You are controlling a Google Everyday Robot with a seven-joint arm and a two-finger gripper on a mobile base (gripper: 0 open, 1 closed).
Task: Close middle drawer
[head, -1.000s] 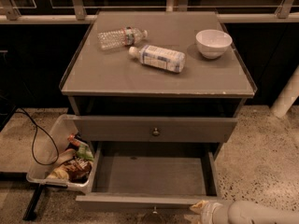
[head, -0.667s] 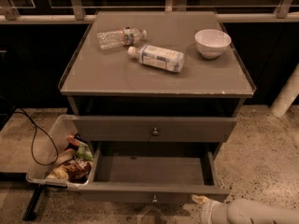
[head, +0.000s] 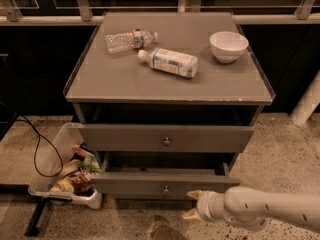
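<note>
The middle drawer (head: 150,183) is the wide grey-brown front with a small round knob (head: 165,189), below the top drawer (head: 165,137). It stands out only a little from the cabinet, with a thin strip of its inside showing. My gripper (head: 190,204) is at the end of the white arm coming in from the lower right. It sits just in front of the drawer front's lower edge, right of the knob. Its two pale fingers are spread and hold nothing. The upper fingertip (head: 193,194) is at or very near the drawer front. The lowest drawer is not visible.
The top drawer stands slightly out. On the cabinet top (head: 110,84) lie a clear water bottle (head: 129,40) and a white bottle (head: 169,62), beside a white bowl (head: 228,45). A clear bin (head: 60,154) of snack bags and a black cable (head: 40,149) are on the floor at left. A white post (head: 306,104) stands at right.
The middle drawer has slid from far out to nearly in. My gripper has moved forward with it, staying at its front edge.
</note>
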